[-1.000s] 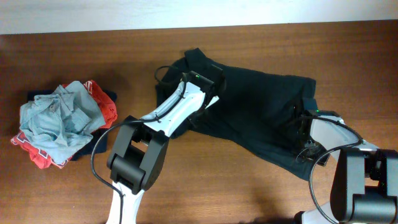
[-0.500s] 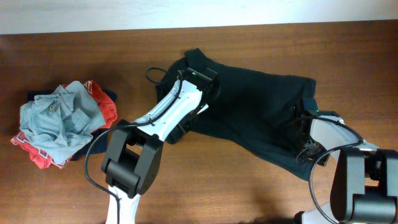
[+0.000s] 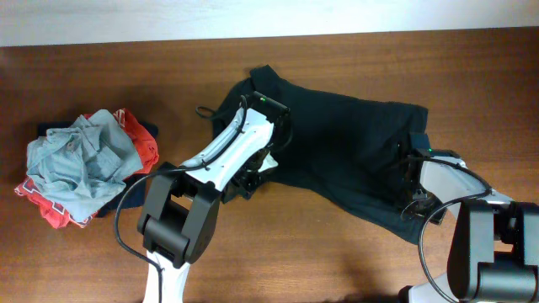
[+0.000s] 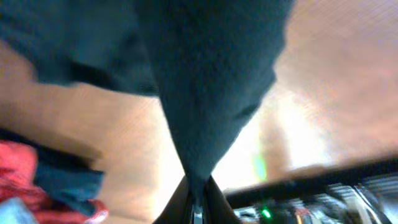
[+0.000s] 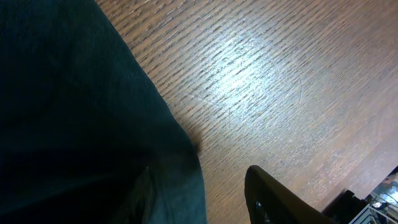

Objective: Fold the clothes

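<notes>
overhead: black T-shirt (image 3: 354,151) spread centre-right on table (image 3: 101,76); pile of other garments (image 3: 84,168) at left | left wrist: left gripper (image 4: 196,196) pinched tight on a shirt fold, blurred | right wrist: right gripper (image 5: 199,199) part open over shirt's right edge, nothing clamped, one finger (image 5: 267,196) over bare wood

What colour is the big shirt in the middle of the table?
Black. The shirt shows best in the overhead view.

The white-and-black left arm (image 3: 226,156) reaches diagonally forward, and its left tool (image 4: 196,208) is pinched tight on a fold of the black soft-fabric T-shirt (image 3: 354,143). The right arm (image 3: 444,178) is bent low, and the fingers of its right tool (image 5: 196,186) stand apart.
</notes>
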`<state>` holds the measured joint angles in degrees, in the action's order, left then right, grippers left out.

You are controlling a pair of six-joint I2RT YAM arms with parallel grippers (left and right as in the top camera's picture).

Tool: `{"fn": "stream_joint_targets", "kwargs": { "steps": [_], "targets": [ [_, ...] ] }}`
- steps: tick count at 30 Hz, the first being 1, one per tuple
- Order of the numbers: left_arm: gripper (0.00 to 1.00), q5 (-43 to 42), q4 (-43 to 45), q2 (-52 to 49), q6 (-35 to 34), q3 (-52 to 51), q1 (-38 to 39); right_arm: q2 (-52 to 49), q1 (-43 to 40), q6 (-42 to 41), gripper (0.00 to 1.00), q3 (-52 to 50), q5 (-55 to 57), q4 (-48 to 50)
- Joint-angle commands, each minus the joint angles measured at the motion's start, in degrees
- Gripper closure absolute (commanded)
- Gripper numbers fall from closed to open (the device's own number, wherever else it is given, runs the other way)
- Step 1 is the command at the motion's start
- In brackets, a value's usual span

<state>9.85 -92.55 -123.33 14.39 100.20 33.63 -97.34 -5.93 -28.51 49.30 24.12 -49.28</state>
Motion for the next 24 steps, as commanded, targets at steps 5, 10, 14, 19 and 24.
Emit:
{"fn": "stream_joint_targets", "kwargs": {
  "steps": [5,10,14,19,24],
  "targets": [
    [0.72,-10.2,-3.2,2.0,3.0,0.9,-0.1,-0.9,-0.2,-0.9,0.48,-0.5,-4.2,1.7],
    [0.62,-10.5,-3.7,2.0,2.8,0.9,0.1,-0.9,-0.2,-0.9,0.48,-0.5,-4.2,1.7],
    [0.62,-4.9,2.7,2.0,-1.1,0.9,0.0,-0.9,-0.2,-0.9,0.48,-0.5,-4.2,2.0],
    [0.76,11.1,6.9,2.3,-16.2,4.3,-1.5,-0.9,-0.2,0.6,0.48,-0.4,-5.8,2.2],
    [0.76,19.2,7.3,7.6,-22.4,9.5,-3.7,1.8,-0.1,9.0,0.50,0.6,-15.3,4.0]
  ]
}}
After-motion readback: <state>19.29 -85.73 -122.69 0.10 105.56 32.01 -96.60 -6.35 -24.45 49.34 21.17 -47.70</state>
